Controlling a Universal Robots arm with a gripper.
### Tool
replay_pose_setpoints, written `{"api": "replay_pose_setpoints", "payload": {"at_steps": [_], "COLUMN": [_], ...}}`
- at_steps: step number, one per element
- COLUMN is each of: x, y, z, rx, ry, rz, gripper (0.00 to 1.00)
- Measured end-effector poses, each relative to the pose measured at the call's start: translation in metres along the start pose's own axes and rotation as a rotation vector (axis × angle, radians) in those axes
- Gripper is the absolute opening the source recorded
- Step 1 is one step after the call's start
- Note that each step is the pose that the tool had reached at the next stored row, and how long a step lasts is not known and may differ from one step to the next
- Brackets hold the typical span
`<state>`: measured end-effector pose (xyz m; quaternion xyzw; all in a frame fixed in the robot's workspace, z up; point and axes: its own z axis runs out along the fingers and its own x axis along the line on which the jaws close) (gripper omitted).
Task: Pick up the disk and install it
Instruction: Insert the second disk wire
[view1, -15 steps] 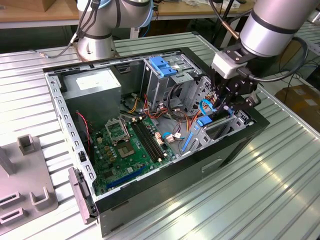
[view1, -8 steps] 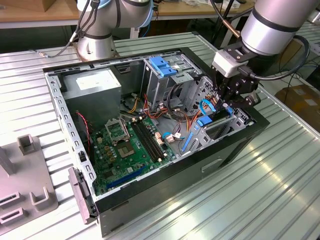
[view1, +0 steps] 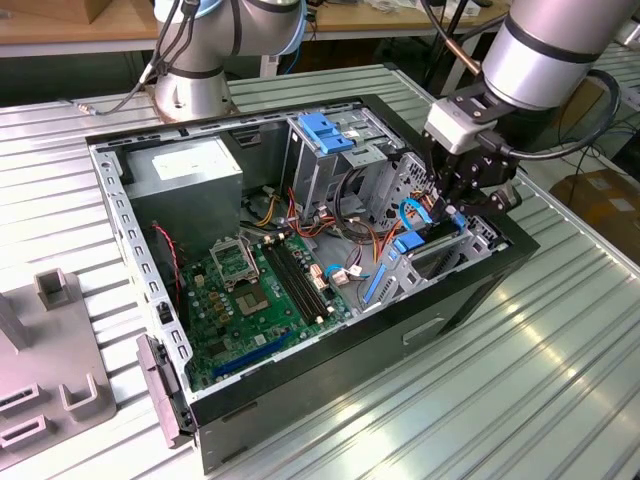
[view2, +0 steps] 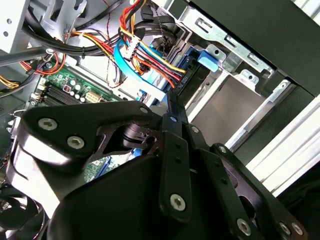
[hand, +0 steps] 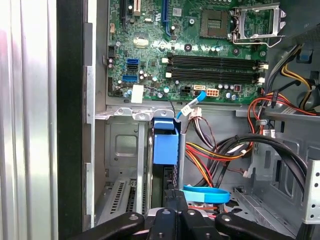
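Surface: ribbed metal bench carrying the open computer case.
Computer case: lies on its side with the panel off, so the motherboard, the grey power supply and the drive cage with the blue handle are exposed.
Arm: reaches down into the case corner at the exterior view's right.
Gripper: low inside the case, over the drive bay beside the wire bundle; in the first wrist view its linkage meets over the bay slot, and it is fully closed, not holding the disk.
Disk: its blue carrier stands edge-on in the narrow bay slot, between the metal bay walls, just below the motherboard edge; the dark drive body runs from it toward the gripper.
Blue cable: curls just beside the slot, close to the gripper.
Step in hand: by my reading, installation; the disk already sits well into the bay.
Next move calls for: a straight push along the slot, keeping clear of the cable.
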<state>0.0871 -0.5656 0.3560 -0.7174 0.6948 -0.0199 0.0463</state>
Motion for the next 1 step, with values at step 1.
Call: {"api": "replay_pose_setpoints", "payload": {"at_steps": [1], "x": [0.0], "y": [0.0], "z": [-0.0001], "rx": [0.0], "ry": [0.0], "rz": [0.0], "gripper": [0.1]}}
